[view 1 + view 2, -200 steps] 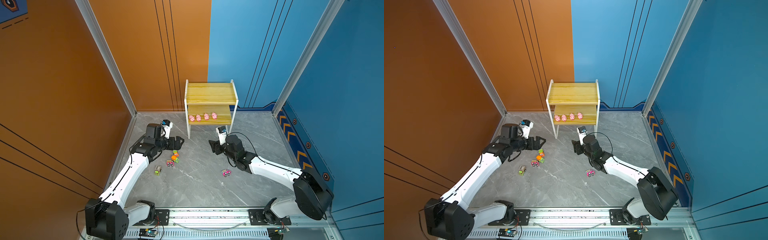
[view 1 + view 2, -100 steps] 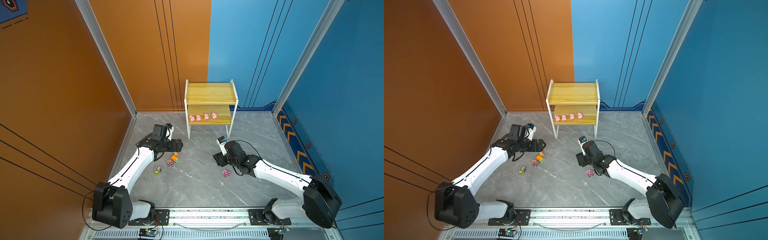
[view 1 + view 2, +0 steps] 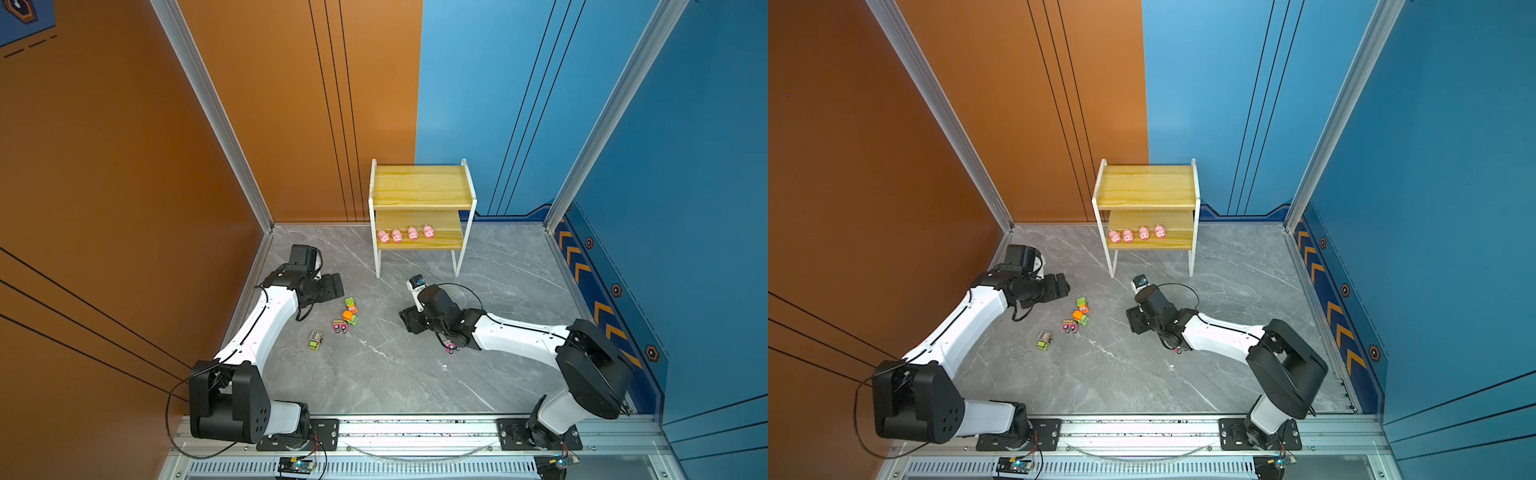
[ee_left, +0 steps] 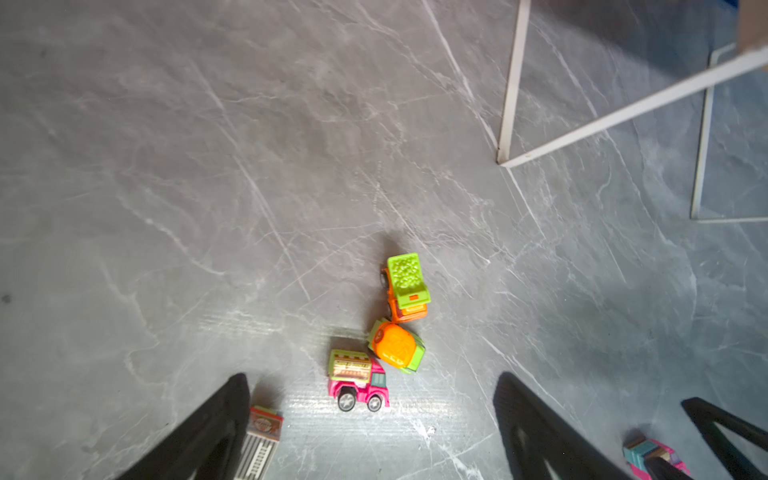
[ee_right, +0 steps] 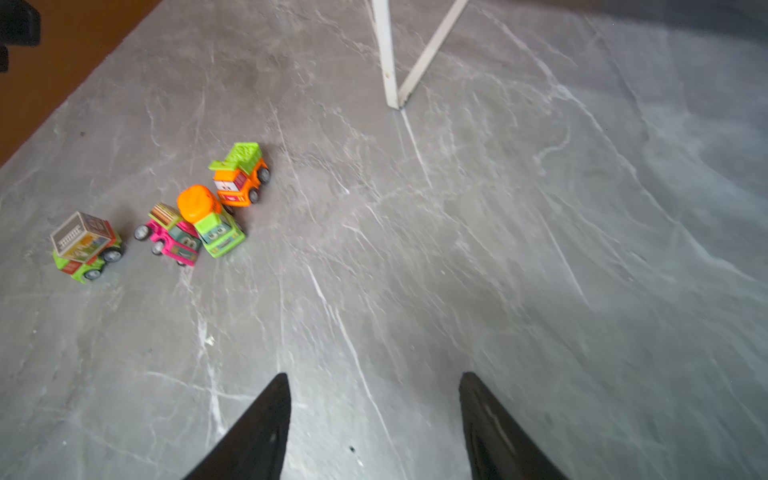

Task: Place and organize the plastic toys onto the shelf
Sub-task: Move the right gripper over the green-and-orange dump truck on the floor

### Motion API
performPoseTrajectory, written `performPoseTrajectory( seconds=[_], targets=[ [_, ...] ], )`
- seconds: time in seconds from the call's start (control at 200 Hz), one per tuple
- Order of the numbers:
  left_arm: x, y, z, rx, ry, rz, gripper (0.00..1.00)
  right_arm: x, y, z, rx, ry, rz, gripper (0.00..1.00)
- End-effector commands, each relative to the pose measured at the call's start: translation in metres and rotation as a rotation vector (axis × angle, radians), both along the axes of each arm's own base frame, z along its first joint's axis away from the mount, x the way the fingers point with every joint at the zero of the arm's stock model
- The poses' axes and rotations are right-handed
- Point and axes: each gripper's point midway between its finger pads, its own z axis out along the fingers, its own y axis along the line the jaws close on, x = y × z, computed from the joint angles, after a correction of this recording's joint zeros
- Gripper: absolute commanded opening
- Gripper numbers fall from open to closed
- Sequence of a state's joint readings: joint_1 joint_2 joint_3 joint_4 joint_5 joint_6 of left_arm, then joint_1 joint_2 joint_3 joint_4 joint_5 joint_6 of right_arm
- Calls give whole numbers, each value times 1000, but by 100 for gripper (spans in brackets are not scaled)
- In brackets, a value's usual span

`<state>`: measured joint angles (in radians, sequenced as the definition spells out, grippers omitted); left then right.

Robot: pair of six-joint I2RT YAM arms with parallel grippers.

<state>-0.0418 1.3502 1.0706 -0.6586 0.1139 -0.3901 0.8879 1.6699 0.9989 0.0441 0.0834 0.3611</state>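
Though four pigs [image 3: 405, 235] line the shelf's [image 3: 422, 187] lower board [image 3: 444, 241], five trucks [image 3: 348, 316] await you on the desk [image 3: 395, 382] — four beside your left hand [image 3: 336, 286], a stray pink truck [image 3: 449, 345] near your right hand [image 5: 372, 376] — and both hands hang spread, empty.

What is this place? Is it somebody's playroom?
Probably not: it looks like a small robot test booth. Orange wall panels and blue wall panels in silver metal posts box in a grey marble-look floor, and a white-and-black left arm and right arm are mounted on a metal rail in front.
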Motion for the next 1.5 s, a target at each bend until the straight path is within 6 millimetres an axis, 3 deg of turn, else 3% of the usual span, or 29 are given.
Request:
performPoseTrajectory(
  seconds=[0.0,0.29,0.37,0.39,0.556,0.706,0.731,0.806,1.156,1.497],
  targets=[
    [-15,-2,-5,-122,38,57,93,9,37,4,-7,-22,-10,65],
    [-12,26,-23,-361,-36,223,93,24,101,-4,-50,-40,1,65],
    [-7,33,-18,-432,-77,258,93,28,114,0,-47,-46,4,64],
    [-6,35,-17,-437,-85,271,93,30,117,-13,-67,-33,5,64],
    [-6,46,-16,-469,-116,326,93,43,137,-25,-96,-13,6,62],
    [-6,47,-15,-482,-123,331,92,46,143,-39,-118,17,0,60],
    [-6,47,-14,-484,-128,331,92,50,149,-31,-98,6,1,60],
    [-6,46,-14,-490,-131,332,92,52,152,-37,-109,14,-1,60],
    [-4,44,-13,-504,-136,323,92,66,148,-58,-115,51,-25,54],
    [-3,44,-13,-511,-139,321,93,65,159,-75,-99,88,-7,45]
  ],
)
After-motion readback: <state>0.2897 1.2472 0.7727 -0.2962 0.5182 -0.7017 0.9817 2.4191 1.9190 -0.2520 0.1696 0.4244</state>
